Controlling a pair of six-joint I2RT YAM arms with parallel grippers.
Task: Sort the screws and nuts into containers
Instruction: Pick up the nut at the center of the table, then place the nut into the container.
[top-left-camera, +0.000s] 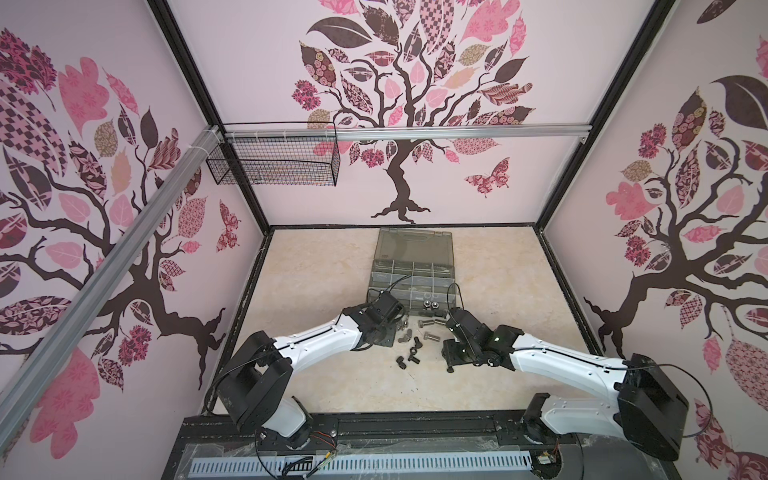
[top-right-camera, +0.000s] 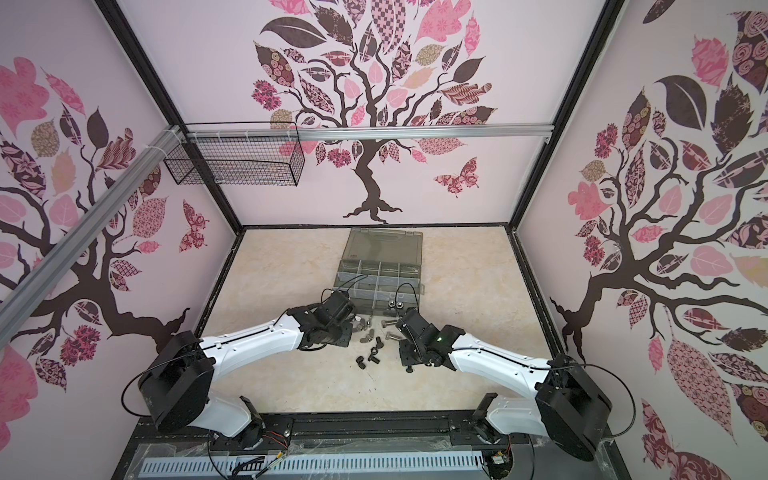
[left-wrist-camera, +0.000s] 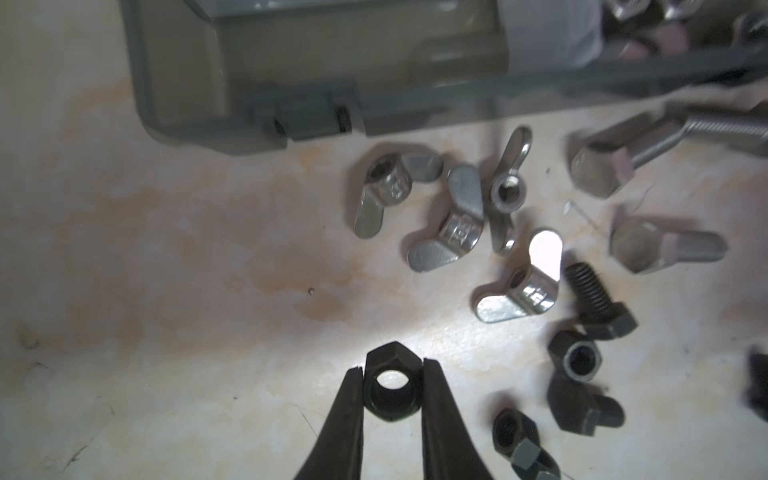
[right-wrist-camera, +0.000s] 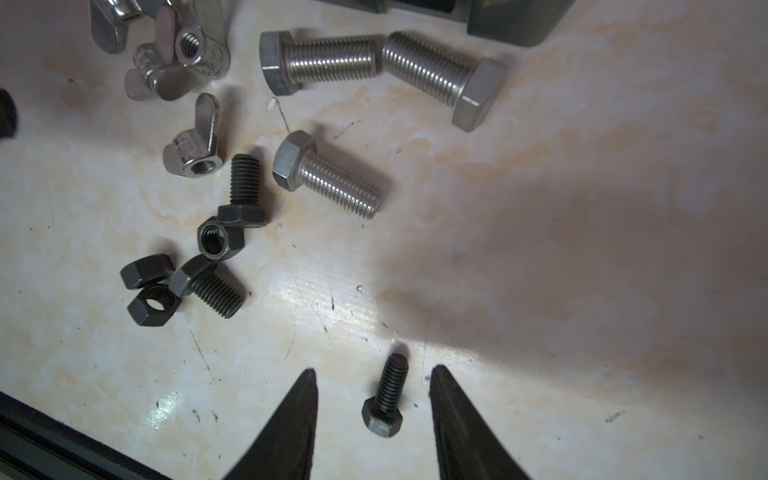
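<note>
I'm looking into a booth with pale pink walls (top-left-camera: 270, 62) covered in dark tree and leaf decals, and a beige marbled tabletop (top-left-camera: 316, 266) as the work surface. My left pincer (left-wrist-camera: 392, 368) is clenched on a small black hex nut (left-wrist-camera: 391, 409), one finger flat against each side and the bore facing the wrist camera; I can't tell whether the nut is clear of the table. My right pincer (right-wrist-camera: 372, 370) is released, its dark fingers (right-wrist-camera: 295, 419) spread to either side of a short black hex-head bolt (right-wrist-camera: 384, 399) that lies flat on the table, touching neither. Taking the back wall as twelve o'clock in the top views, the left pincer sits at nine o'clock of the loose hardware and the right pincer at about four. Between them lie the silver wing nuts (left-wrist-camera: 449, 224), three thick silver hex-head bolts (right-wrist-camera: 328, 178) and a knot of black nuts and short black bolts (right-wrist-camera: 208, 286), several of them touching. At twelve o'clock of that pile is the smoky grey translucent plastic organizer case (top-left-camera: 411, 245), its lid folded back flat toward the wall. A couple of silver hex nuts (top-left-camera: 430, 306) sit in a near-row compartment of it. Far off at about ten o'clock, a black wire mesh basket (top-left-camera: 274, 162) hangs from the aluminium rail.
</note>
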